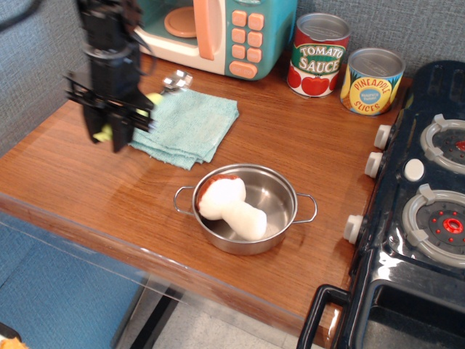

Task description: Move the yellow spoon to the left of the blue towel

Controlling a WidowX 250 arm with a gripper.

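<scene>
The yellow spoon shows its silver bowl just past the back left corner of the blue towel. Its pale yellow handle runs down to the left, mostly hidden behind my arm. My gripper hangs over the towel's left edge, shut on the end of the handle, where a bit of yellow shows between the fingers. The towel lies flat on the wooden counter. I cannot tell whether the spoon is touching the towel or is lifted off it.
A steel pot with a white and brown plush toy stands in front of the towel. A toy microwave and two cans stand at the back. A toy stove is on the right.
</scene>
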